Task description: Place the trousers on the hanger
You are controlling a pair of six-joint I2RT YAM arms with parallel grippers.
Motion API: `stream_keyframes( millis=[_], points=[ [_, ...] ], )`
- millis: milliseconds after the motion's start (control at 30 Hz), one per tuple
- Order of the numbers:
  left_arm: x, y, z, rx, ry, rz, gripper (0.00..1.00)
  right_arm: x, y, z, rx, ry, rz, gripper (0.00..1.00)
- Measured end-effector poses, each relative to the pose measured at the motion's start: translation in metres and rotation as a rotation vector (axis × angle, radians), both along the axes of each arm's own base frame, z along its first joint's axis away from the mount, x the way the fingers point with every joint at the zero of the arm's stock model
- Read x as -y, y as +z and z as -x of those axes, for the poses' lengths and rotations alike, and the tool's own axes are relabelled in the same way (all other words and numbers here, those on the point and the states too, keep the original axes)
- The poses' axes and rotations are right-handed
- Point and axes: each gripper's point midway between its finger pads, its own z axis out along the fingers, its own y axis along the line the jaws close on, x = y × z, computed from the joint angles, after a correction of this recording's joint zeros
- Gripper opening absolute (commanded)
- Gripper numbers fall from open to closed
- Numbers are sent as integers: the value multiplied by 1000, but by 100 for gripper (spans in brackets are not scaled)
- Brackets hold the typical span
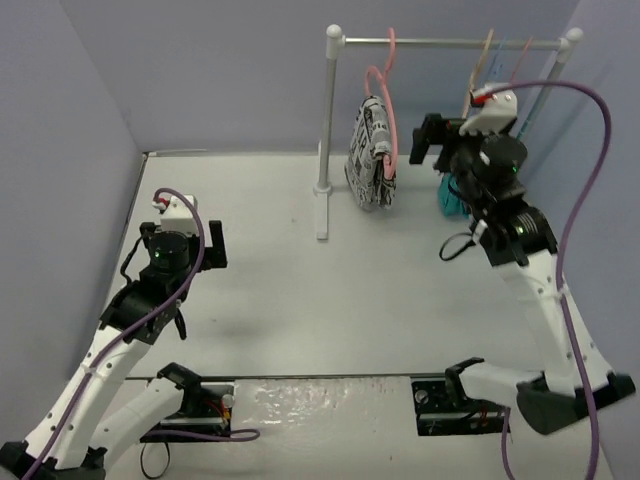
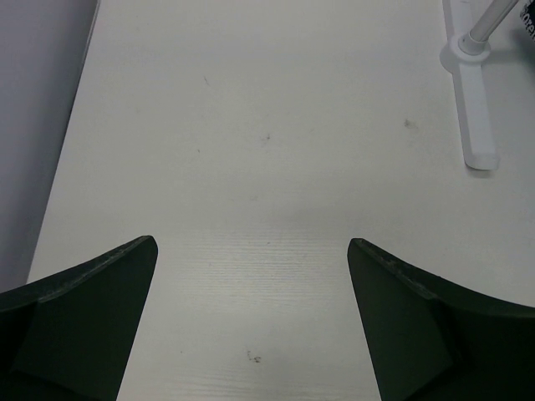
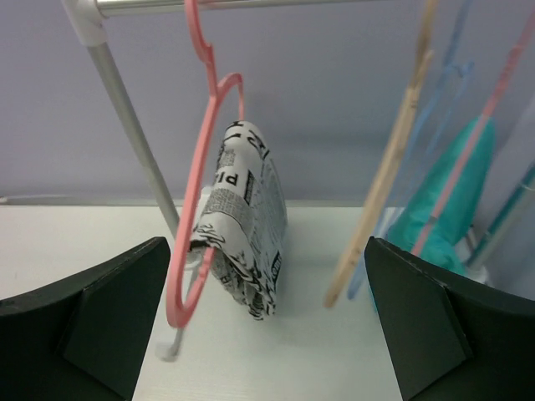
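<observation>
The newspaper-print trousers (image 1: pixel 372 153) hang folded over the bar of the pink hanger (image 1: pixel 389 100), which hooks on the white rail (image 1: pixel 450 42). In the right wrist view the trousers (image 3: pixel 247 221) drape over the pink hanger (image 3: pixel 198 192) straight ahead. My right gripper (image 1: pixel 430 140) is open and empty, raised to the right of the trousers, apart from them; its fingers (image 3: pixel 100 322) frame the view. My left gripper (image 1: pixel 212 245) is open and empty over the bare table at the left; its fingers (image 2: pixel 84 322) show in the left wrist view.
A tan hanger (image 3: pixel 384 180), a thin blue hanger (image 3: pixel 443 109) and a second pink hanger carrying a teal garment (image 3: pixel 447 205) hang on the rail to the right. The rail's post and foot (image 1: pixel 322 190) stand mid-table, also in the left wrist view (image 2: pixel 472 109).
</observation>
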Motion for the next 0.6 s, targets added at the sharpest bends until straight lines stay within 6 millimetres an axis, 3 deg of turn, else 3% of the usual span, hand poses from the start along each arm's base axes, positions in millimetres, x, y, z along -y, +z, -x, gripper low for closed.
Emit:
stream_keyframes(
  millis=[100, 300, 467, 600],
  points=[
    [-8, 17, 8, 39, 12, -8, 97, 32, -10, 50, 25, -71, -3, 100],
    [-29, 31, 32, 108, 42, -31, 97, 88, -39, 122, 68, -230, -11, 100],
    [-42, 20, 52, 146, 60, -35, 97, 115, -91, 157, 26, -311, 14, 100],
    [-44, -1, 59, 136, 48, -43, 97, 128, -111, 171, 9, -362, 19, 100]
  ],
)
